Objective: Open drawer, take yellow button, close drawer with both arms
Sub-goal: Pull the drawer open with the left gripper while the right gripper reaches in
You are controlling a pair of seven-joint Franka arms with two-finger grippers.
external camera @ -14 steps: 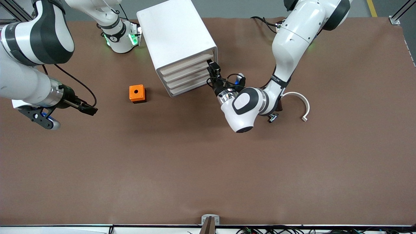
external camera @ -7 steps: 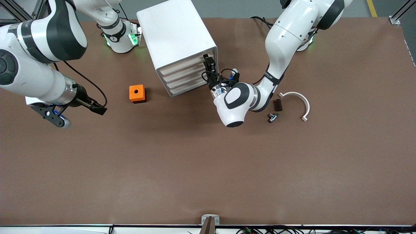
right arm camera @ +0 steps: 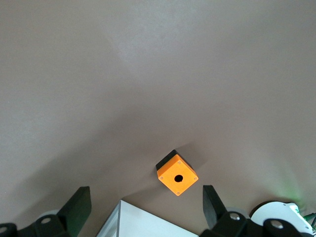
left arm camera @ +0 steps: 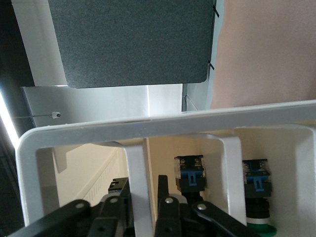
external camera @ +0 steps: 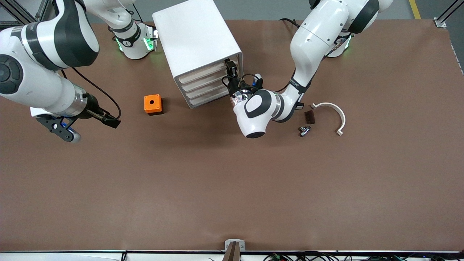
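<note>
Front view: left gripper (external camera: 230, 67) fingers clamped on drawer cabinet (external camera: 198, 50) handle; right gripper (external camera: 108, 121) fingers spread near orange cube (external camera: 153, 104)

Brown-covered table (external camera: 232, 188), grey floor (external camera: 268, 9)

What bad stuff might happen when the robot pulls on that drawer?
1. The left gripper pinches only a thin white bar of the drawer handle. It may slip off when pulling.
2. The drawer cabinet stands loose on the table, so the pull may drag the whole cabinet instead of sliding the drawer.
3. Button parts sit right inside the front. A jerky pull could tip them.
The right gripper waits open above the table, near the orange cube.
</note>
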